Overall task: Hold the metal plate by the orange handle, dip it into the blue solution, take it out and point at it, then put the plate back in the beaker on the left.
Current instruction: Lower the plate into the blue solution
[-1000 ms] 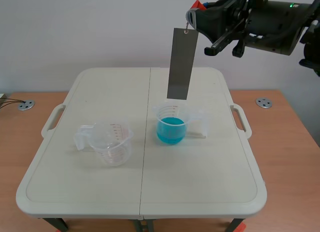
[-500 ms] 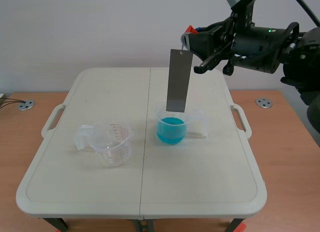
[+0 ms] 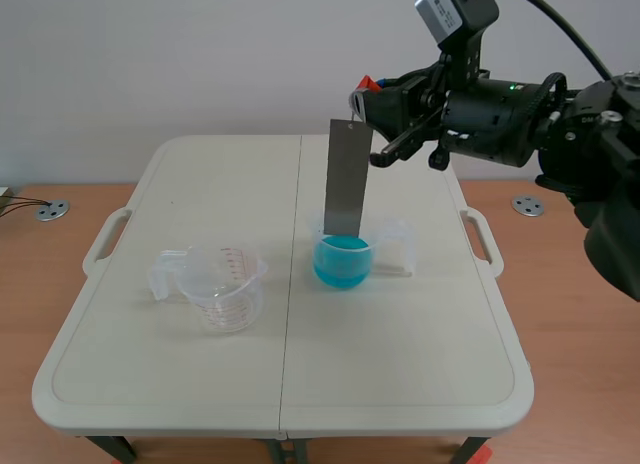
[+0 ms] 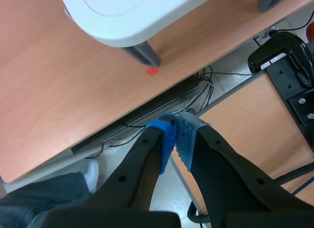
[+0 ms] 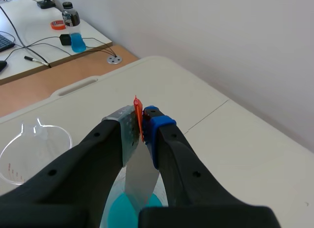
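Observation:
A long grey metal plate (image 3: 347, 179) hangs upright from my right gripper (image 3: 366, 96), which is shut on the plate's small orange handle (image 5: 139, 115). The plate's lower edge sits inside the mouth of the clear beaker of blue solution (image 3: 342, 260), at or just above the liquid. In the right wrist view the plate (image 5: 141, 176) drops between the fingers toward the blue solution (image 5: 120, 213). An empty clear beaker (image 3: 226, 285) stands to the left on the white table (image 3: 400, 364). My left gripper (image 4: 175, 134) is shut on nothing, off the table and facing the floor.
The white folding table stands on a wooden surface (image 3: 590, 314). The blue beaker's handle (image 3: 402, 250) points right. On a far desk stand a bottle with blue liquid (image 5: 72, 27) and a tape roll (image 5: 58, 24). Cables and a table leg (image 4: 142, 53) lie ahead of the left gripper.
My right gripper has come down and to the left with the plate. The plate's lower edge has dropped from above the blue beaker into its mouth.

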Available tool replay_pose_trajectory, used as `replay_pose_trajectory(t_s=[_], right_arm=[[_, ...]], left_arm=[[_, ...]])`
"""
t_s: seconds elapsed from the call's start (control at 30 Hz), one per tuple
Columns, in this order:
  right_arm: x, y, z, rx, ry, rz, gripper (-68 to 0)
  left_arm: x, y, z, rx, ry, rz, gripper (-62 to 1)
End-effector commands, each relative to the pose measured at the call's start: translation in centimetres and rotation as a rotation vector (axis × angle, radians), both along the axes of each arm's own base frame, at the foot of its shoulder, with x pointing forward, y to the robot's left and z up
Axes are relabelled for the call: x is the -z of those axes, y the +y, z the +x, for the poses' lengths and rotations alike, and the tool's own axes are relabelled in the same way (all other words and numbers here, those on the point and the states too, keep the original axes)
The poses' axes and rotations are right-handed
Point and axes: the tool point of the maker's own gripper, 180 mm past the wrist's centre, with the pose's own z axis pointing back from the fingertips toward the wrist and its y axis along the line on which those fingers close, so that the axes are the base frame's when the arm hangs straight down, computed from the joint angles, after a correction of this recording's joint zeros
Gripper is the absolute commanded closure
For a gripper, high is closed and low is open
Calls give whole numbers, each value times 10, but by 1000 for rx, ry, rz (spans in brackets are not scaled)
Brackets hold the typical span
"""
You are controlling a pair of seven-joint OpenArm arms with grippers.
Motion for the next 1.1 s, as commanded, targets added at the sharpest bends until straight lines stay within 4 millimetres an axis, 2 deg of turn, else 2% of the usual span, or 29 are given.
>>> replay_pose_trajectory(t_s=[0.0,0.47,1.07], right_arm=[[-13,1,3,-9,-38,26,-13],[21,6,5,-1,-4,-16,-13],[61,2,2,2,52,-72,-13]], left_arm=[[-3,-5,3,1,-15,-18,-12],[-3,-5,3,2,-15,-18,-12],[-3,-6,3,2,-15,-19,-12]])
